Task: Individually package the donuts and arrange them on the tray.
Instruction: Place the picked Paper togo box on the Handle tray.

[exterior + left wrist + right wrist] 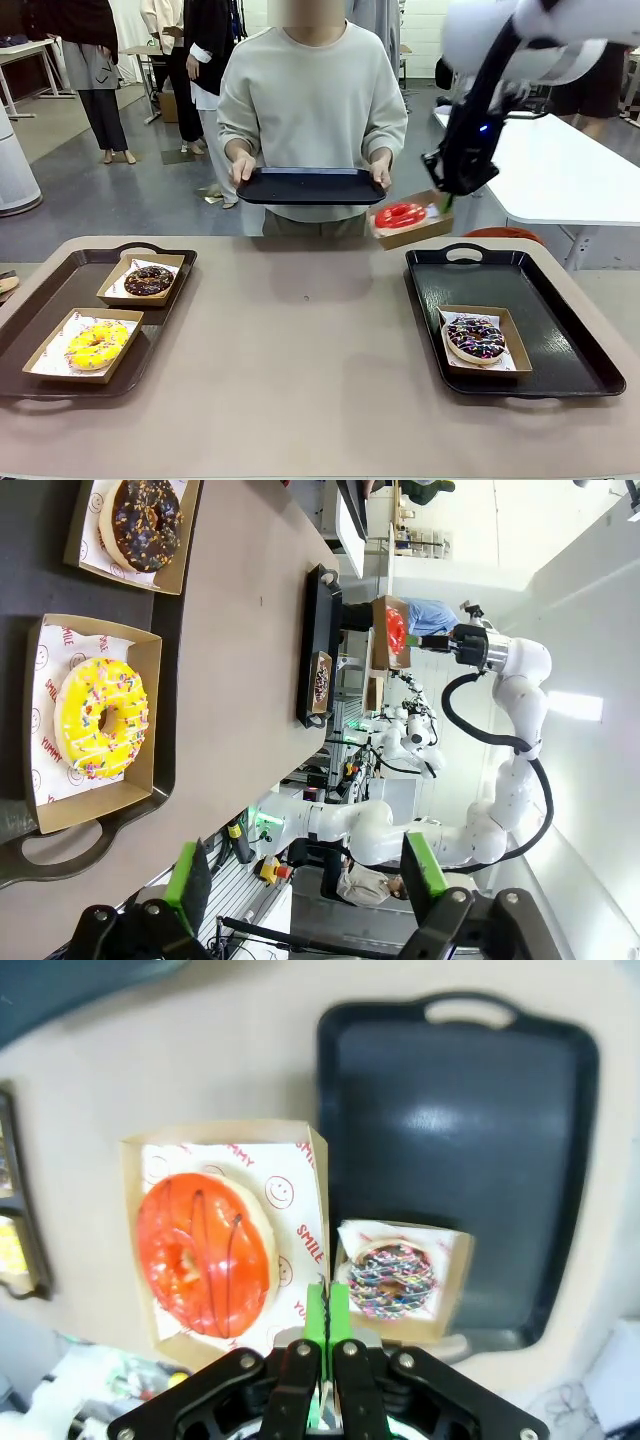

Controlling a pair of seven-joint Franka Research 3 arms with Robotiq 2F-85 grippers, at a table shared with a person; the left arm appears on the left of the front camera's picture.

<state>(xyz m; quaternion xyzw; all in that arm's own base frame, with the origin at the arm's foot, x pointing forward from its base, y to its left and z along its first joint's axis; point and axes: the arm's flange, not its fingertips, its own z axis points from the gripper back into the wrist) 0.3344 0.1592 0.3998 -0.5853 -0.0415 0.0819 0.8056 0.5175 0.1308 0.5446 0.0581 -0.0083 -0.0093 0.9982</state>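
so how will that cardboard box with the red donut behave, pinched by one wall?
The open brown cardboard box probably flexes: the right gripper pinches just one thin wall. It already hangs tilted in the front view, so the glossy red-iced ring donut may slide. Likely light.

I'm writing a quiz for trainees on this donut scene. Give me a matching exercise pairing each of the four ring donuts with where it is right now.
Things:
1. glossy red ring donut
2. yellow-iced ring donut with sprinkles
3. chocolate brown ring donut
4. dark purple ring donut with pale sprinkles

Places:
A. in a cardboard tray on the black tray at the robot's right
B. near end of the brown tray at the robot's left
C. in a cardboard tray held in the air by the right gripper
D. far end of the brown tray

Pairs: 1-C, 2-B, 3-D, 4-A
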